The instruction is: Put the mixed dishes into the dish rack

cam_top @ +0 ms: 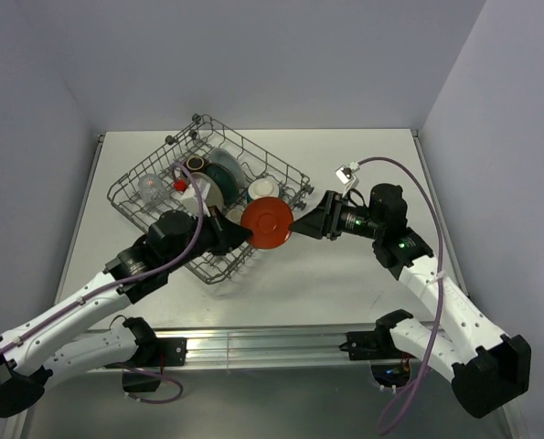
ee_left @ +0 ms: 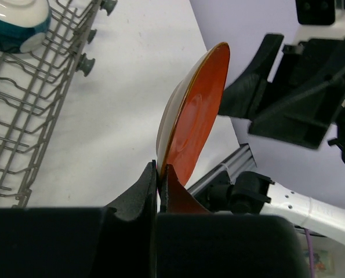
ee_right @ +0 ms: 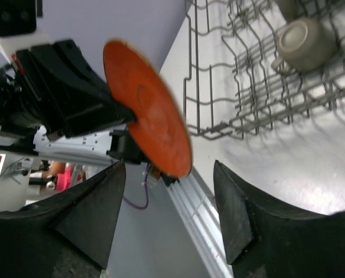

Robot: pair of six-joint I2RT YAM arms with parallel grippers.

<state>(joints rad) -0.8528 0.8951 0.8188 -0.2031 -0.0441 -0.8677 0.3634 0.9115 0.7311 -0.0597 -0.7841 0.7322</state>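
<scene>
1. The red-orange saucer point(cam_top: 268, 224) hangs in the air just off the near right side of the dish rack point(cam_top: 125, 197), above the table point(cam_top: 372, 165) and squarely between the two arms.
2. The left gripper point(ee_left: 159, 171) pinches the saucer by its rim, jaws pressed tight on the thin edge. The plate stands on edge and tilts away from the fingers, its orange face turned up and toward the other arm.
3. The right gripper point(ee_right: 169, 169) faces it from the opposite side with jaws spread wide and nothing between them. In the right wrist view the saucer lies ahead of the fingers and a little to the left, its free rim nearest them.
4. From overhead, the right gripper's tip reaches the saucer's right edge; whether it touches cannot be told.
5. Both arms reach forward and inward so that their wrists point at each other. The left forearm crosses the rack's near corner and the right forearm comes in level from the table's open side.
6. This looks like a hand-over, and the right jaws would need to straddle the free rim opposite the left grip.
7. Inside the rack, a dark teal dish point(cam_top: 224, 172) and a clear glass point(cam_top: 149, 187) are already in place.
</scene>
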